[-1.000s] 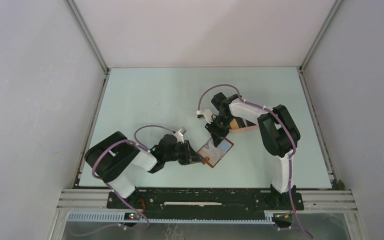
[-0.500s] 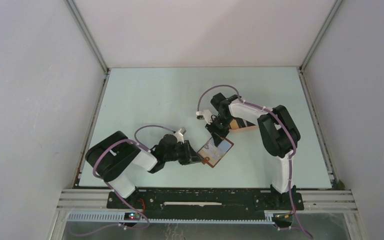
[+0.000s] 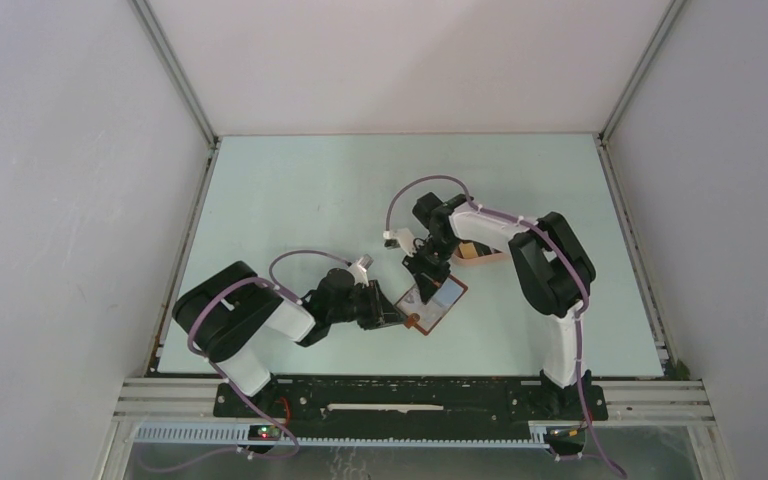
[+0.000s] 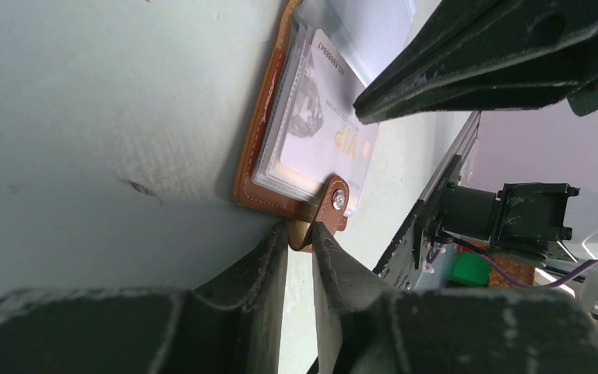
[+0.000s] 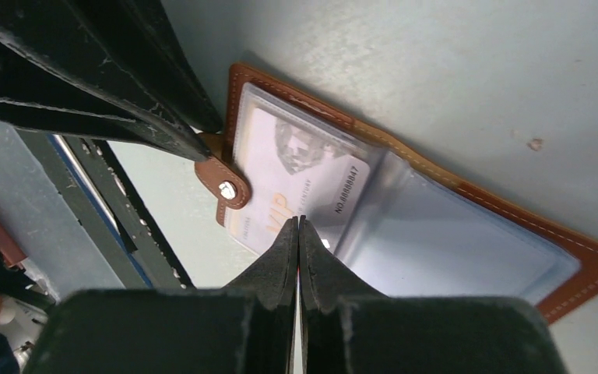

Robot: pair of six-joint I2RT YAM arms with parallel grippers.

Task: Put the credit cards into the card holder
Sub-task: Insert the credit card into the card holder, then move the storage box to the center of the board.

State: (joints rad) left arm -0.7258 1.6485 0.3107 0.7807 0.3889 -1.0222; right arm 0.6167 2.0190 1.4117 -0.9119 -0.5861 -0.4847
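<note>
Brown leather card holder (image 3: pixel 432 303) lies open on table (image 3: pixel 310 200), near the near edge, about mid-width. Left gripper (image 4: pixel 300 234) jaws pinch its snap tab (image 4: pixel 331 204). Right gripper (image 5: pixel 298 226) jaws closed together, tips over pale VIP card (image 5: pixel 296 175) inside a clear sleeve (image 5: pixel 467 241).

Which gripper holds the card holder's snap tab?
The left gripper: it pinches the card holder's snap tab; the right gripper, shut, points at the VIP card.
</note>
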